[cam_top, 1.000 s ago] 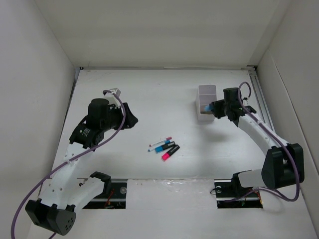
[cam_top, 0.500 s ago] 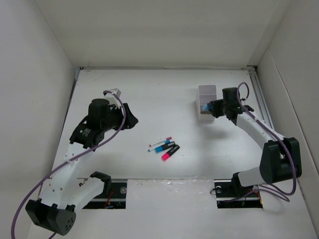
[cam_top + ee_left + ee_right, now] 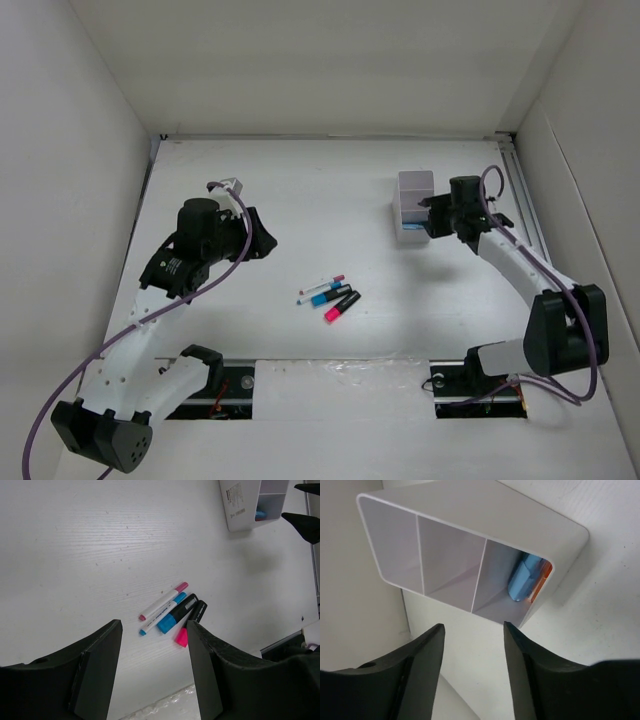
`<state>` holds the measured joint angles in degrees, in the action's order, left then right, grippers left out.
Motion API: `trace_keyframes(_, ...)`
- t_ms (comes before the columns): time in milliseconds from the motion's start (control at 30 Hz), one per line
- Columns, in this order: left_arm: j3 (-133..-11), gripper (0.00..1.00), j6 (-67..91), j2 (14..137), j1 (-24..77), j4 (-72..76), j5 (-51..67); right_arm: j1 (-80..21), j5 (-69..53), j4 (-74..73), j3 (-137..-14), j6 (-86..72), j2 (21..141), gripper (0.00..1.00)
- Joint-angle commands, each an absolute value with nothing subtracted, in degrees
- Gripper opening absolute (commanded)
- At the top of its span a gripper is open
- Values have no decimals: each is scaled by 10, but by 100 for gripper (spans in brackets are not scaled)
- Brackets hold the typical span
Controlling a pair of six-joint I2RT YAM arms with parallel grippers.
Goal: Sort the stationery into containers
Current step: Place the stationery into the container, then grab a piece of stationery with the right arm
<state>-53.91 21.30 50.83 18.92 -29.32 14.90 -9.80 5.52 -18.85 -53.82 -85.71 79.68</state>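
The white three-compartment container [image 3: 415, 190] stands at the back right. In its nearest compartment lies a pastel blue piece [image 3: 525, 577] beside an orange piece [image 3: 546, 575]. My right gripper [image 3: 433, 216] hovers at that end of the box [image 3: 470, 520], open [image 3: 473, 626] with nothing between its fingers. Mid-table lie two thin white pens [image 3: 320, 284], a black marker with a blue end [image 3: 330, 295] and one with a pink end [image 3: 340, 306]. My left gripper [image 3: 262, 240] hangs above the table to their left, jaws apart and empty [image 3: 154, 625], looking down on the pens [image 3: 162, 601] and markers [image 3: 191, 622].
White walls enclose the table on three sides. A metal rail [image 3: 525, 200] runs along the right edge just behind the right arm. The arm bases and cable slots [image 3: 230, 385] sit along the near edge.
My right gripper has opened and let go of the blue piece, which now lies in the box's nearest compartment. The left arm has not moved.
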Motion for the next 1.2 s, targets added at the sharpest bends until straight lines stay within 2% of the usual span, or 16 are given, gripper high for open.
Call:
trace_keyframes(0,-540,51,215,500,191,-282,143,-116,70,-181,-543,-830,745,55)
trace_keyframes(33,-545,51,210,500,191,-282,138,-126,76,-187,-543,-801,737,50)
trace_keyframes(67,-545,51,210,500,191,-282,133,-140,82,-194,-552,-784,729,30)
trace_keyframes(133,-552,51,210,500,191,-288,126,-192,82,-220,-570,-723,714,5)
trace_keyframes(167,-552,51,210,500,191,-294,120,-213,82,-240,-578,-706,714,0)
trace_keyframes(300,-558,51,205,500,191,-294,114,-335,97,-336,-592,-664,735,0)
trace_keyframes(367,-558,51,205,500,191,-294,114,-407,97,-378,-592,-671,762,7)
trace_keyframes(400,-558,51,205,500,191,-288,114,-429,103,-389,-592,-671,772,15)
trace_keyframes(433,-558,51,205,500,191,-288,114,-451,109,-409,-592,-679,783,38)
trace_keyframes(467,-558,51,205,500,191,-288,114,-492,115,-420,-600,-687,807,54)
trace_keyframes(533,-558,51,205,500,191,-288,114,-530,128,-434,-613,-705,834,71)
trace_keyframes(600,-558,51,205,500,191,-288,119,-575,136,-449,-641,-715,881,76)
trace_keyframes(800,-558,51,210,494,191,-283,125,-626,163,-468,-708,-726,984,78)
trace_keyframes(1000,-548,51,210,478,191,-288,130,-626,206,-479,-702,-751,1020,63)
trace_keyframes(1167,-542,51,210,478,191,-288,135,-626,219,-471,-692,-765,1030,60)
